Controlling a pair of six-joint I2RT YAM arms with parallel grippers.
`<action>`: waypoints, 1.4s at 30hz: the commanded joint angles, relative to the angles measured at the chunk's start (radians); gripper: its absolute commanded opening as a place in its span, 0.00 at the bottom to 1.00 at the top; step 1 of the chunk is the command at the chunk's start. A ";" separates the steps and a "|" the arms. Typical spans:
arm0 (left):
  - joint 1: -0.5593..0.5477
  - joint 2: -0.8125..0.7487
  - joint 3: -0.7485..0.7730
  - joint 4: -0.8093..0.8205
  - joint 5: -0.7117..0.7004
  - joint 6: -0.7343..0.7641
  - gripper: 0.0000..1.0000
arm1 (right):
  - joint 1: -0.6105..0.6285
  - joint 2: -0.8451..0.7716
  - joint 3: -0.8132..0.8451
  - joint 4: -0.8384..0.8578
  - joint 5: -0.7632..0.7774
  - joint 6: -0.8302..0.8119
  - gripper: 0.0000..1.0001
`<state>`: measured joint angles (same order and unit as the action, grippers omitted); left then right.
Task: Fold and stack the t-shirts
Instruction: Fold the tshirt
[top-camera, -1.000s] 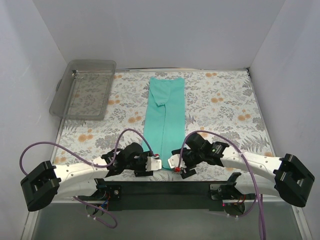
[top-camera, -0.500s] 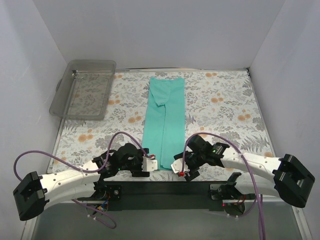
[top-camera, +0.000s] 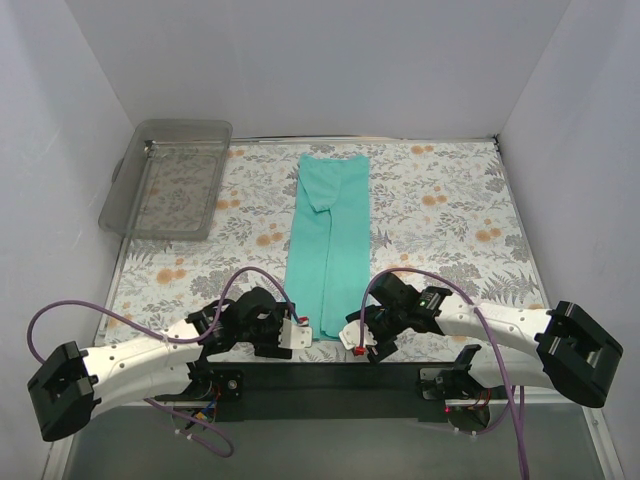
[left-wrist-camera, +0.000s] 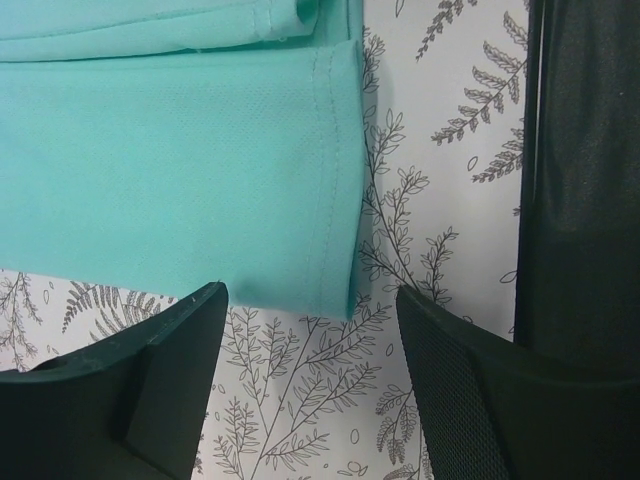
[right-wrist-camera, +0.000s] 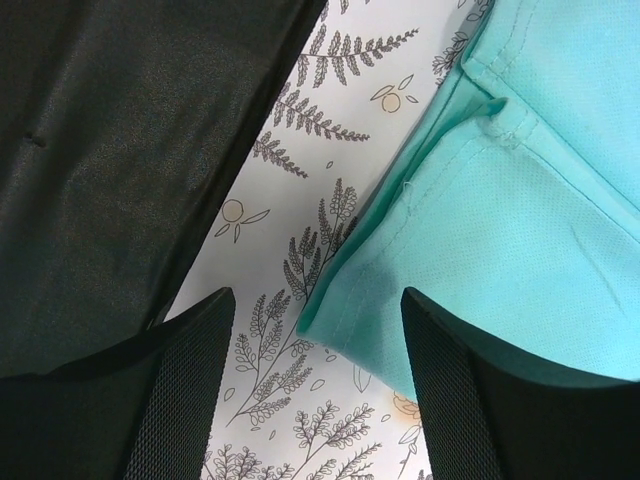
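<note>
Bin (top-camera: 165, 188) at far left, well apart from folded t-shirt (top-camera: 330, 240)

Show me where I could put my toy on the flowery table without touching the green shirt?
Biggest bare patch: flowery tablecloth between the folded teal-green t-shirt and the right wall. A smaller one lies between shirt and clear plastic bin. Crowded: the near edge, where the left gripper and right gripper flank the shirt's hem.
</note>
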<state>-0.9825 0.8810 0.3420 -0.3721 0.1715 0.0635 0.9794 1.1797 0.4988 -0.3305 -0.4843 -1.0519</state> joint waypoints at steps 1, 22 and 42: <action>0.019 0.001 0.008 0.001 0.026 0.041 0.63 | 0.005 -0.003 -0.009 0.033 -0.002 -0.019 0.62; 0.044 0.108 -0.040 0.168 0.106 0.053 0.40 | -0.074 -0.048 -0.020 0.035 -0.068 -0.008 0.57; 0.068 0.150 -0.044 0.193 0.112 0.045 0.13 | -0.079 -0.006 -0.014 0.044 -0.112 -0.002 0.54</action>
<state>-0.9188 1.0245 0.3088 -0.1486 0.2733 0.1055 0.8978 1.1530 0.4877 -0.3103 -0.5648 -1.0515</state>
